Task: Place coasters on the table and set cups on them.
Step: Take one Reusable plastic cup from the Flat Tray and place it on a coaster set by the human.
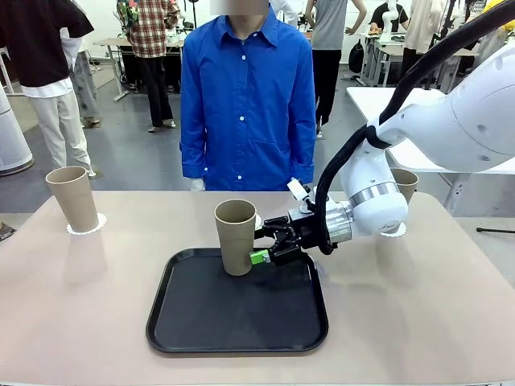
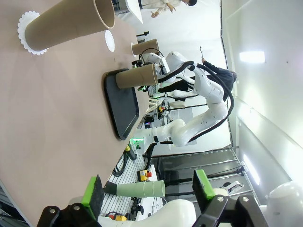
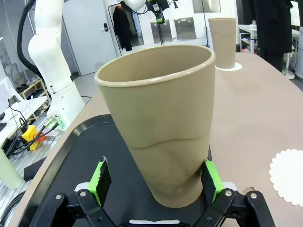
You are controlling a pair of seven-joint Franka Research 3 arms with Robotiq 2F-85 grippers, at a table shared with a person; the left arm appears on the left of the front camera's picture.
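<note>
Tan cup [image 3: 163,127] is standing on the black tray [image 1: 233,322] mid-table, right gripper [image 3: 156,182] straddling its base with jaws spread, not yet clamping; closing squarely and lifting straight seems best for reaching the empty coaster [image 3: 289,175].

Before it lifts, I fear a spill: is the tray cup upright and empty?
Upright on the tray, and the cup looks empty: its rim faces up, no liquid visible inside.

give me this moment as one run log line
right gripper: open, pads either side of cup on tray | black tray | left gripper: open, holding nothing | two cups on coasters | spare coaster
</note>
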